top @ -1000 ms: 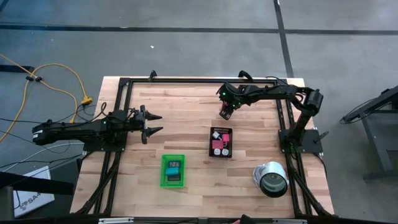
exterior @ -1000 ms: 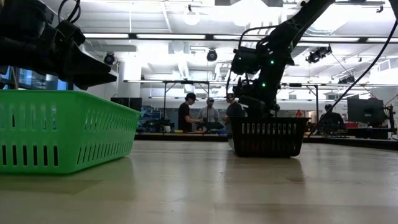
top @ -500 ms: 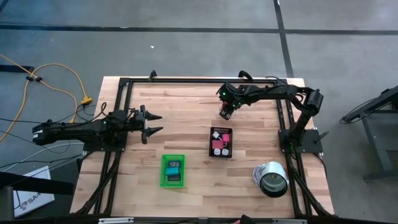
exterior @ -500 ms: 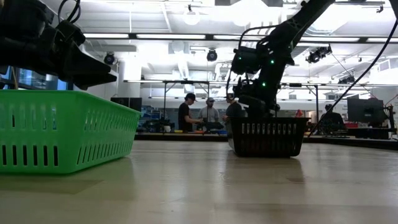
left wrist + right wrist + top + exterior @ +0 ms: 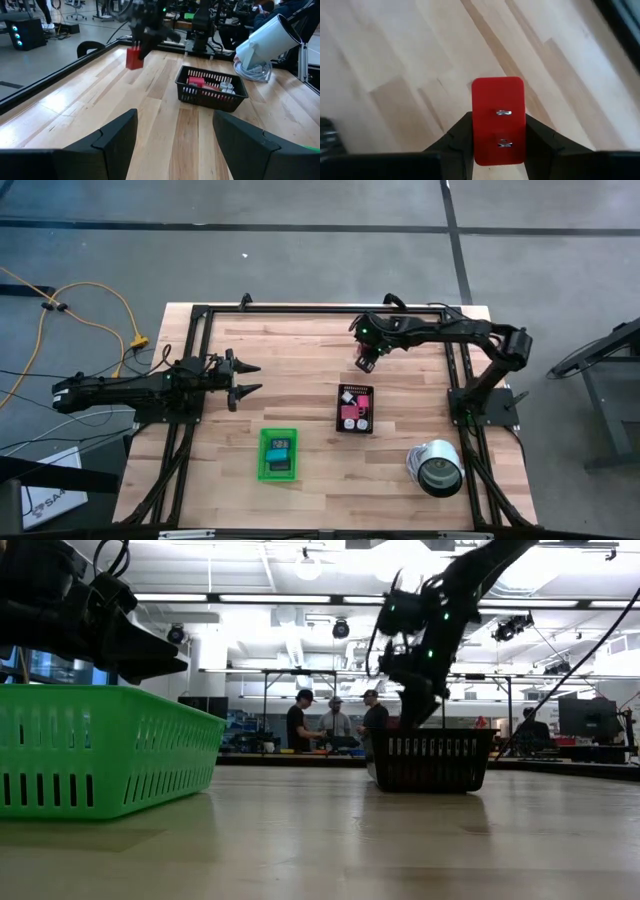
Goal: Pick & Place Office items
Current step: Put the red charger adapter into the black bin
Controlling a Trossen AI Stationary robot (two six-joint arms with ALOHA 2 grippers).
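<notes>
Red and flat, the small rectangular block [image 5: 498,119] with two metal staples on its face is clamped between my right gripper [image 5: 496,134] fingers, lifted clear of the wooden table [image 5: 300,350], beyond the black slotted basket [image 5: 355,409] of pink and white pieces. Since a second ago those fingers have closed a little and the arm has stretched out. I judge the pick done; carrying comes next. My left gripper [image 5: 243,378] waits with fingers apart, near the green tray [image 5: 278,454].
</notes>
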